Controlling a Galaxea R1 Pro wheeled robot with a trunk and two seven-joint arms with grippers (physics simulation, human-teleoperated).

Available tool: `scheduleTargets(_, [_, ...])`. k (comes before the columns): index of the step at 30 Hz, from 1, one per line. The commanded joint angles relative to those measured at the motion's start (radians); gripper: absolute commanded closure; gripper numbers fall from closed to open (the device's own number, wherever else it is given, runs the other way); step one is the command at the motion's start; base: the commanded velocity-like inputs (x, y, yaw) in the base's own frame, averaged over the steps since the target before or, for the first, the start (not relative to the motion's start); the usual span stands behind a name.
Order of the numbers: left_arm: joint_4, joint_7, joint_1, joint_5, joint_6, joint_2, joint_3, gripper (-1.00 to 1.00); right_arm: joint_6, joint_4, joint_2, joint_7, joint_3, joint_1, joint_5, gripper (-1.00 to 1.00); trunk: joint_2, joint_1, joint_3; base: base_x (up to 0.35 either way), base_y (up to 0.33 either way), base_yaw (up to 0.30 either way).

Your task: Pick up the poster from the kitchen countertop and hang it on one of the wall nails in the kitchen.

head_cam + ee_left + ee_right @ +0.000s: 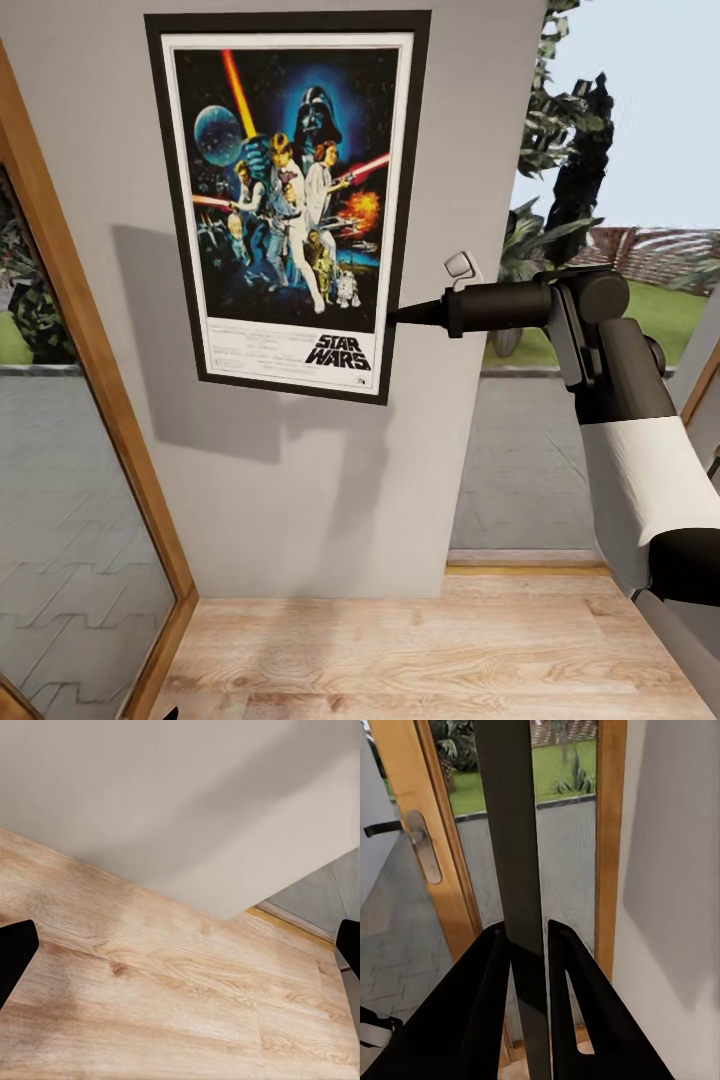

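The poster, a framed Star Wars print with a white border, is held upright a little way in front of the grey wall. My right gripper is shut on its lower right edge. In the right wrist view the black fingers clamp the poster's thin edge, which runs straight away from the camera. My left gripper hangs open low over the wooden floor, its fingertips far apart with nothing between them. The kitchen countertop is out of view. I can make out no wall nail.
A wood-framed glass door borders the wall on the left. To the right is a glazed opening onto a garden, with a small grey fitting at the wall's corner. A door with a metal handle stands beyond the poster's edge.
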Motion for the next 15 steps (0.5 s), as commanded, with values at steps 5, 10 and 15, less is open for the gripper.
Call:
scheduleTargets(5, [0.001,-0.003,-0.001,-0.005,-0.005,0.0,0.005,-1.0,0.012,0.0,-0.001,-0.002,0.003,-0.001,-0.008,1.0,-0.002,0.001,-0.002,0.0,0.0,0.0])
scheduleTargets(10, [0.001,-0.003,-0.001,-0.004,-0.005,0.0,0.005,-1.0,0.012,0.0,-0.001,-0.002,0.003,-0.001,-0.008,1.0,-0.002,0.001,-0.002,0.0,0.0,0.0])
scheduleTargets(15, [0.001,-0.003,-0.001,-0.004,-0.005,0.0,0.005,-1.0,0.012,0.0,-0.001,-0.002,0.004,-0.001,-0.007,1.0,-0.002,0.001,-0.002,0.06,0.0,0.0])
